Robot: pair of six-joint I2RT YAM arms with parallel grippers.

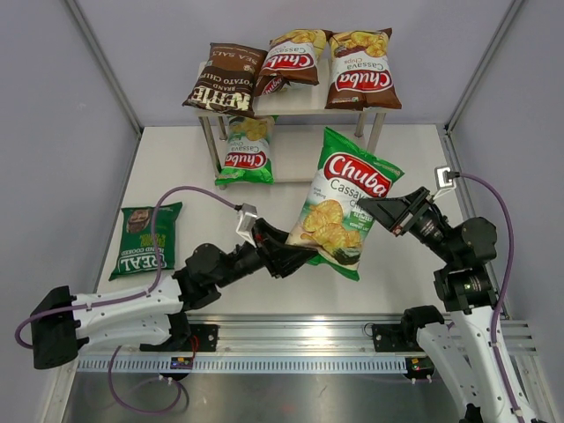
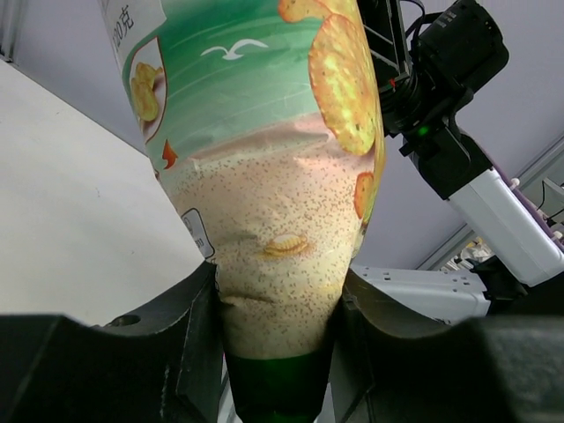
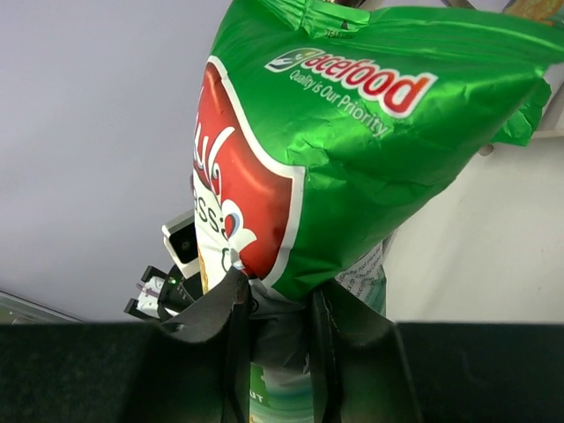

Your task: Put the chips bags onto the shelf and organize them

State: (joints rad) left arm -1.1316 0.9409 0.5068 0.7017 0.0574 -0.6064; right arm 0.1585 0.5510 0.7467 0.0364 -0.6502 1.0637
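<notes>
A green Chuba Cassava bag (image 1: 344,203) hangs in the air over the middle of the table, between my grippers. My left gripper (image 1: 295,251) is opening around its lower end (image 2: 273,256). My right gripper (image 1: 377,208) is shut on its right edge (image 3: 352,132). The shelf (image 1: 304,99) stands at the back. On its top board lie the dark brown Kettle bag (image 1: 225,79) and two brown Chuba bags (image 1: 291,57) (image 1: 359,70). A second green Chuba bag (image 1: 247,152) leans on the lower tier. The dark green REAL bag (image 1: 145,238) lies flat at the table's left.
Grey walls close in the white table (image 1: 185,167) on the left, back and right. The metal rail (image 1: 300,348) with the arm bases runs along the near edge. The right arm's body (image 2: 458,132) shows close behind the held bag in the left wrist view.
</notes>
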